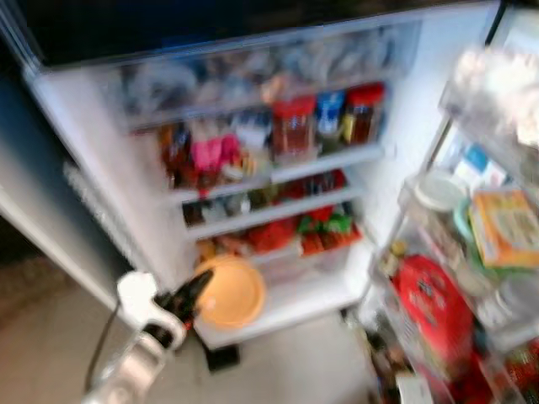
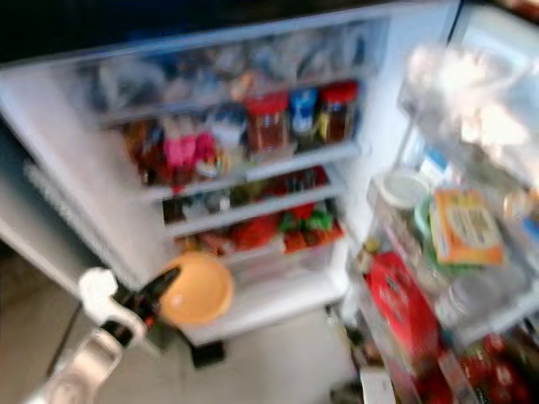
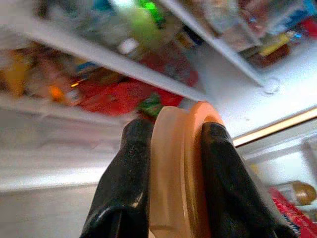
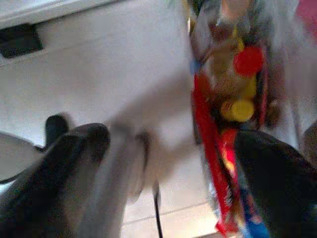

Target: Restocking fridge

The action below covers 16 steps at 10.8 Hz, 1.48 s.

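The left tool grips an orange plate by its rim, its 2 black fingers pressed on either face. The plate is held edge-up at the front of the open fridge, just above the lowest white shelf. Jars and packets crowd the upper shelves and the door racks. The right tool is spread wide above the floor, beside the door's bottles.

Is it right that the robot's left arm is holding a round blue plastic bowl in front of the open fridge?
Not quite: the bowl is orange, not blue. The left eye view shows the left gripper holding the round orange plastic bowl in front of the open fridge; the left wrist view shows its fingers clamped on the rim.
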{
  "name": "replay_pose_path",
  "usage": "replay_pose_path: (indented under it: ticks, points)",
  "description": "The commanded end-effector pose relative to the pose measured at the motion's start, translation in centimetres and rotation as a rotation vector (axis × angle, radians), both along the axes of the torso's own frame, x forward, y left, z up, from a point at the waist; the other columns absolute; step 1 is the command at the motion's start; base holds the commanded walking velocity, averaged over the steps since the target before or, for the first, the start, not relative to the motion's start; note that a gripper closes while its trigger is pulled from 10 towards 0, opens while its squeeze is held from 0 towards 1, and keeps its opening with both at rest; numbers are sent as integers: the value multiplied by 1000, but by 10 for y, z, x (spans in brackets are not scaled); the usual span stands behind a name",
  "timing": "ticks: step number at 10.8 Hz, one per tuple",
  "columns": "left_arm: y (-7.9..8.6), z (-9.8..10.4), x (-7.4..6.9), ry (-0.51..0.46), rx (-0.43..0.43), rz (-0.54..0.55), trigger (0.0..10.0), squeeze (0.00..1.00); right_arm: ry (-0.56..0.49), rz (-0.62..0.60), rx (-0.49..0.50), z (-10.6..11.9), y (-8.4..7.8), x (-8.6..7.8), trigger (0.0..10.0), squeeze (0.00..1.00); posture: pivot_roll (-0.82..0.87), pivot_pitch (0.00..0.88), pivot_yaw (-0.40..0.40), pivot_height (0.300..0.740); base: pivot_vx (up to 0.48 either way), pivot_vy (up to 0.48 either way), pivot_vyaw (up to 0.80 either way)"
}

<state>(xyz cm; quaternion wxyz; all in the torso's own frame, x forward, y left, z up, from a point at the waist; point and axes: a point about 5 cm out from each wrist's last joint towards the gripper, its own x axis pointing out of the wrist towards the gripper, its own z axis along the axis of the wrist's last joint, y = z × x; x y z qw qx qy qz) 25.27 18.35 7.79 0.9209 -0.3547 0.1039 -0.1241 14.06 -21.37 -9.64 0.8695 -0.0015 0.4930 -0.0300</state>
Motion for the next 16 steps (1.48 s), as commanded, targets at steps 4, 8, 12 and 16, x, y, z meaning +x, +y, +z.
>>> replay_pose_path:
  ticks: [4, 8, 12, 16]
  points:
    - [-1, 2, 2, 1, 4, -2, 10000, 0, 28, -17, -7, -2, -6, -9, 10000, 0, -88, 89, 44, 740, 313, 0, 0]
    - [1, 0, 2, 12, -14, 31, 10000, 0, 27, -12, -1, -2, -7, -9, 10000, 0, -93, 98, 40, 740, 0, 0, 0]
    - [2, -1, 3, 10, -30, 50, 10000, 0, 26, 16, 9, -1, -6, -8, 10000, 0, -94, 100, 37, 740, 0, 0, 0]
    - [1, -1, 5, 8, -32, 53, 10000, 0, 28, 35, 12, -1, -6, -8, 10000, 0, -96, 102, 35, 705, 0, 0, 0]
